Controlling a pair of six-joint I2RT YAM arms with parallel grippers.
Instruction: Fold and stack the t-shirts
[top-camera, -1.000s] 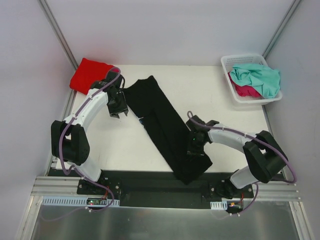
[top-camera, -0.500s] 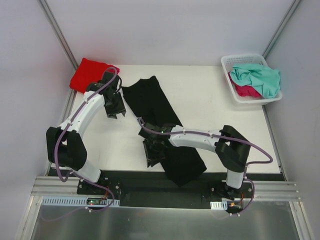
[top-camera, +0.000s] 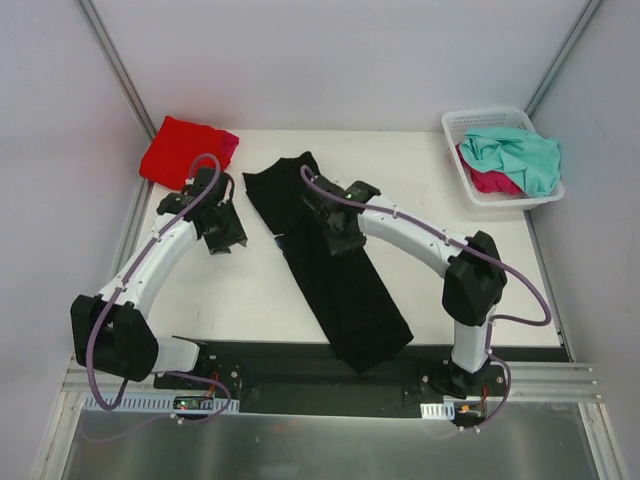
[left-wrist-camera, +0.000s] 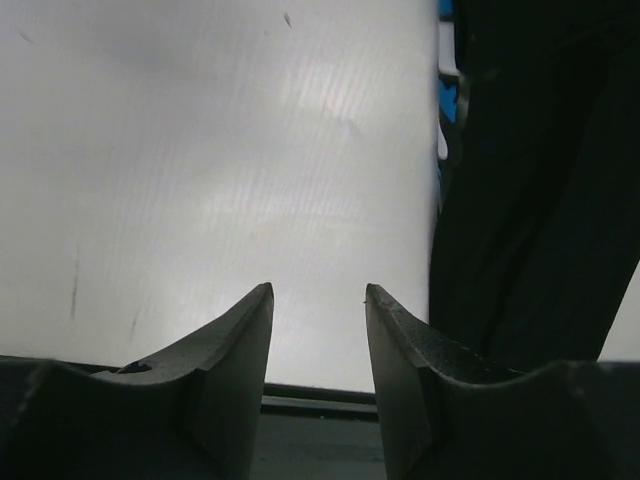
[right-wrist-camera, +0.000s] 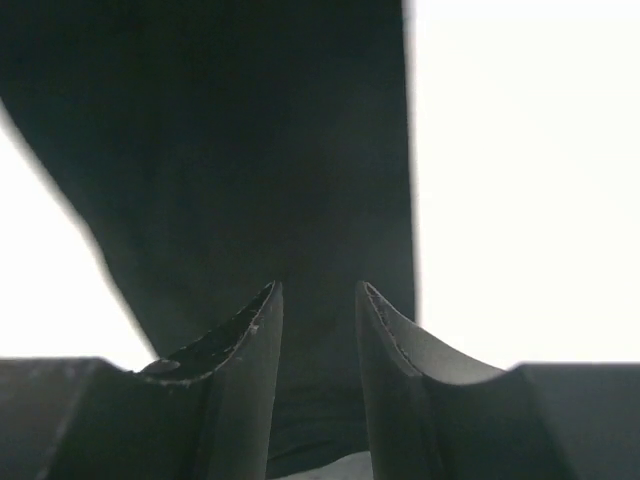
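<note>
With left gripper (left-wrist-camera: 318, 295) and right gripper (right-wrist-camera: 318, 290) part-open and empty, the far end of the black t-shirt (top-camera: 340, 280) should be pinched evenly before folding.

A long, plain black cloth t-shirt (top-camera: 340, 275) lies across the middle of the off-white matte tabletop (top-camera: 440, 270), running from 11 o'clock toward 5 o'clock, with a small blue-and-white scrap (left-wrist-camera: 447, 100) showing at its edge. At 10 o'clock sits a bright red folded cloth t-shirt (top-camera: 178, 150), and at 2 o'clock a white plastic lattice basket (top-camera: 478, 121) holds a crumpled teal-mint cloth t-shirt (top-camera: 518, 155) over a magenta-pink cloth t-shirt (top-camera: 490, 182). The left arm (top-camera: 163, 252) and the right arm (top-camera: 415, 232) are white-shelled with black joints and purple cables.
</note>
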